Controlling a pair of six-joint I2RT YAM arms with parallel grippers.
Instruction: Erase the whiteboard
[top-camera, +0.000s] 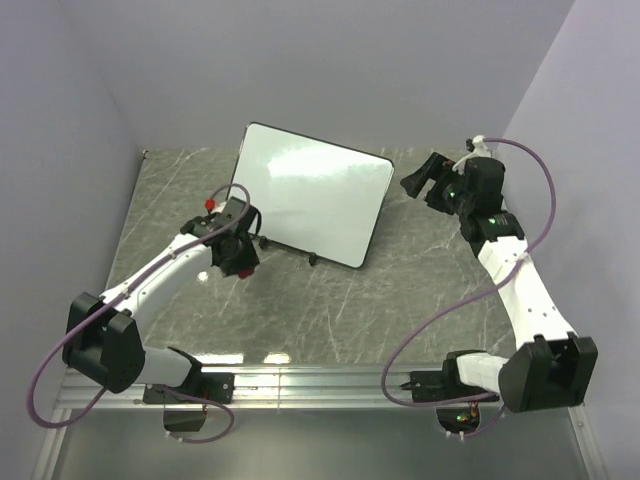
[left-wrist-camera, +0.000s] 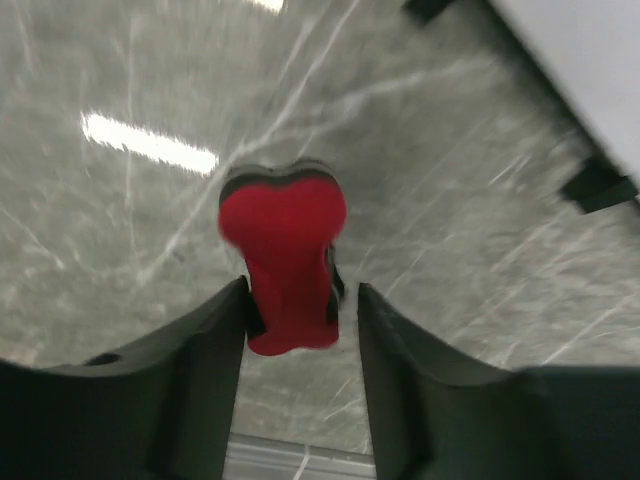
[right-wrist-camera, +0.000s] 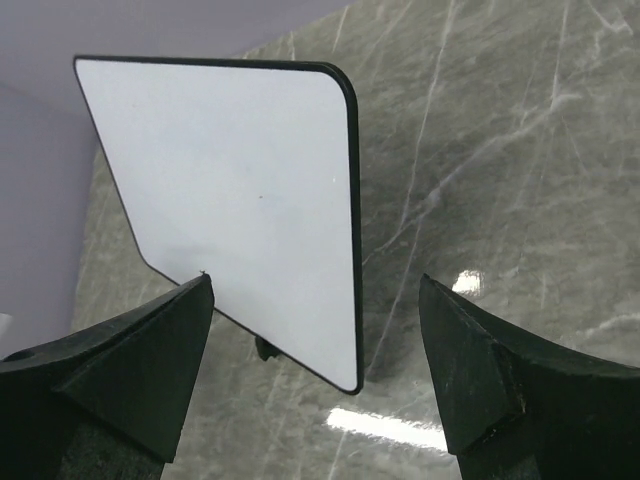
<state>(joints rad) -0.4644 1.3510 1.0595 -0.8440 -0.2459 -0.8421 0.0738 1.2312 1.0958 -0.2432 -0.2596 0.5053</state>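
Note:
The whiteboard (top-camera: 310, 195) stands tilted on small black feet at the back middle of the table, its face blank white. It also shows in the right wrist view (right-wrist-camera: 240, 180) and as a corner in the left wrist view (left-wrist-camera: 590, 50). My left gripper (top-camera: 238, 255) is low at the board's near left corner. In its wrist view (left-wrist-camera: 300, 290) the red bow-shaped eraser (left-wrist-camera: 285, 260) lies between the fingers, with a narrow gap on the right side; the jaws are not closed on it. My right gripper (top-camera: 415, 185) is open and empty, right of the board, facing it (right-wrist-camera: 315, 285).
The table is grey marble (top-camera: 400, 290) with lilac walls on three sides. A metal rail (top-camera: 320, 385) runs along the near edge by the arm bases. A small red part (top-camera: 210, 203) shows beside the left arm. The board's black feet (left-wrist-camera: 600, 185) stand close to the left gripper.

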